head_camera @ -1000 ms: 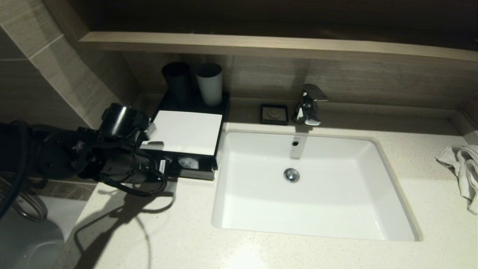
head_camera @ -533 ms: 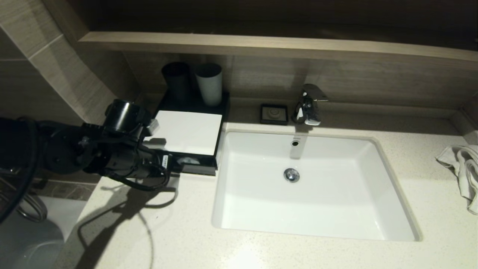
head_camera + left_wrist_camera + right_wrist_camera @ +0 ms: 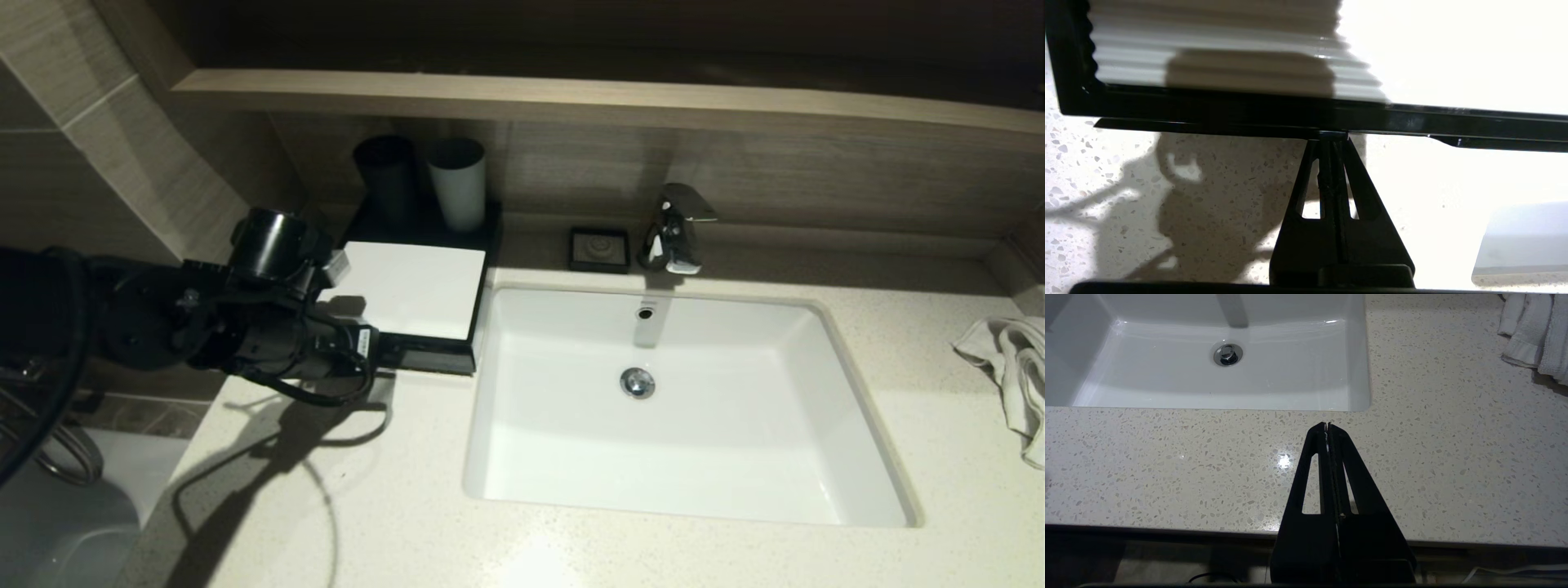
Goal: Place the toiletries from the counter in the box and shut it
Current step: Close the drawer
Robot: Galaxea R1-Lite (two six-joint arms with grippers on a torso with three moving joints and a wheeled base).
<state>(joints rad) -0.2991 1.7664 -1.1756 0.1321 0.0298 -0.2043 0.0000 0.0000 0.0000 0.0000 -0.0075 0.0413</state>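
The black box [image 3: 430, 357] with a white top [image 3: 408, 287] stands on the counter left of the sink. Its front drawer sits almost flush with the box body. My left gripper [image 3: 377, 349] is shut and empty, and its tips press against the box's black front edge [image 3: 1249, 112], as the left wrist view [image 3: 1333, 139] shows. No loose toiletries show on the counter. My right gripper [image 3: 1327, 425] is shut and empty above the counter's front edge, near the sink's front right corner; it is outside the head view.
A white sink [image 3: 824, 343] with a chrome faucet [image 3: 673, 229] fills the middle. A black cup [image 3: 388, 175] and a white cup [image 3: 459, 184] stand behind the box. A small black dish [image 3: 600, 247] sits by the faucet. A white towel [image 3: 1012, 367] lies far right.
My left gripper has moved forward toward the wall and pushed the box's open drawer in. The toiletries seen in the drawer before are now hidden inside.
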